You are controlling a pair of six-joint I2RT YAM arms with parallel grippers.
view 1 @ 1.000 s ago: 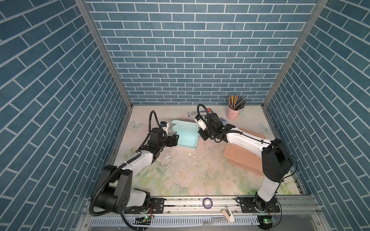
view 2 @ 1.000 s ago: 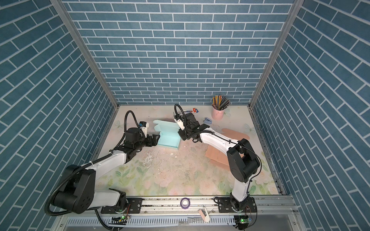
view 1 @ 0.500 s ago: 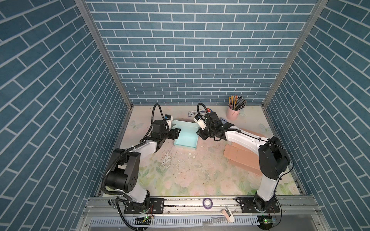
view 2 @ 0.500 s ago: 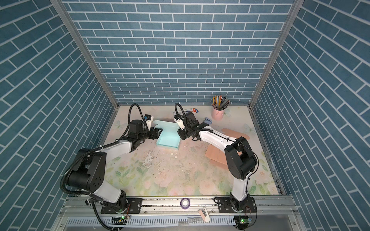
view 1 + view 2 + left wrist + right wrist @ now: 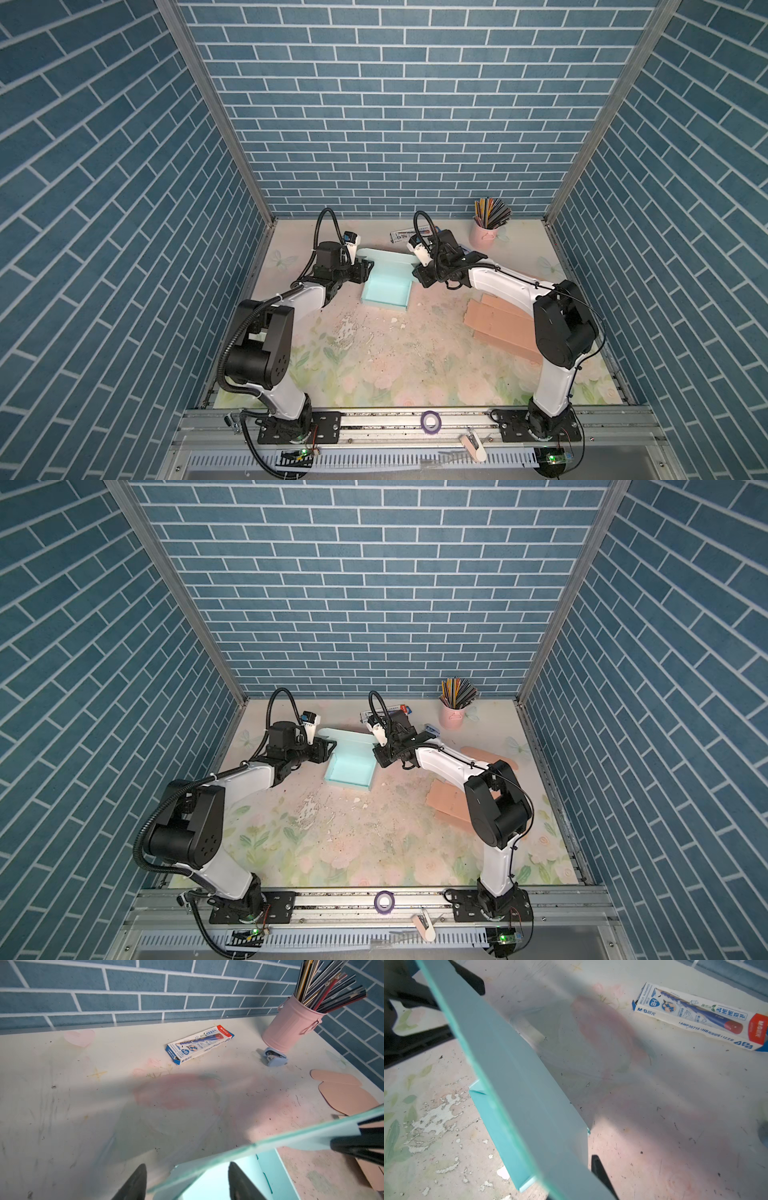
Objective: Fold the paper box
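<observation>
Looking in both top views, the teal paper box sits upper middle between my left pincer and right pincer, tray open, lid raised; bare table lies below. Left wrist: jaws apart, astride the lid edge. Right wrist: jaws slightly apart around the lid.

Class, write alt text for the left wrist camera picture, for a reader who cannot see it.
The left gripper, fingers apart, straddles the raised flap of a teal paper box. Beyond, on a scuffed table, sit a pencil box and a pink cup of pencils.
</observation>
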